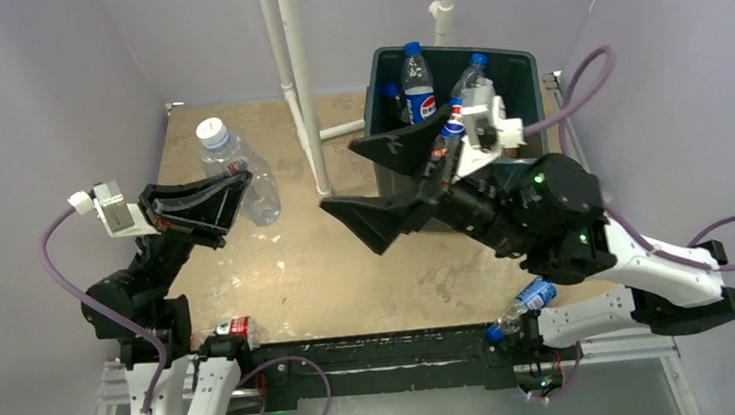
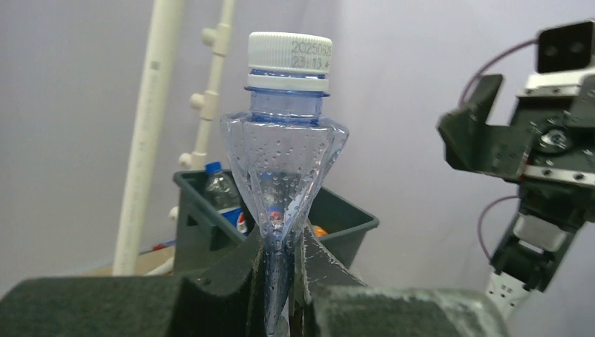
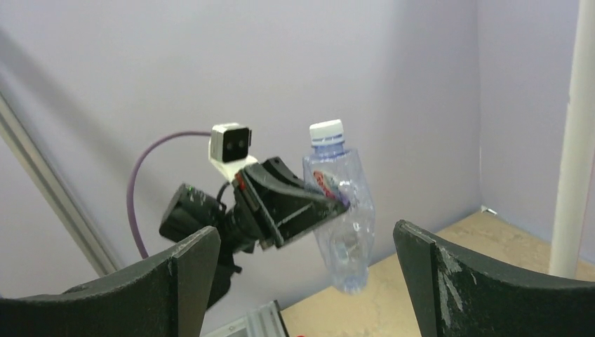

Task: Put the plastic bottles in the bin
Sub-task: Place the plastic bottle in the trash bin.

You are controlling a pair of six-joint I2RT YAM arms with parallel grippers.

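Right of the left end effector [image 2: 279,247], the upright white pipes [image 1: 297,83] and the wide-spread right end effector [image 1: 339,177] stand between it and the bin [image 1: 505,51]. The white-capped bottle [image 1: 229,159] it clamps juts past its tips. Below and ahead of it the worktop [image 1: 350,279] lies bare. Upright bottles [image 1: 418,88] crowd the bin's left side, behind the right end effector.

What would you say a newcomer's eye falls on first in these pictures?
The crushed white-capped bottle, pinched cap-up in the left end effector over the left of the table. Then the right end effector gaping wide at centre, before the dark rear bin holding blue-capped bottles.
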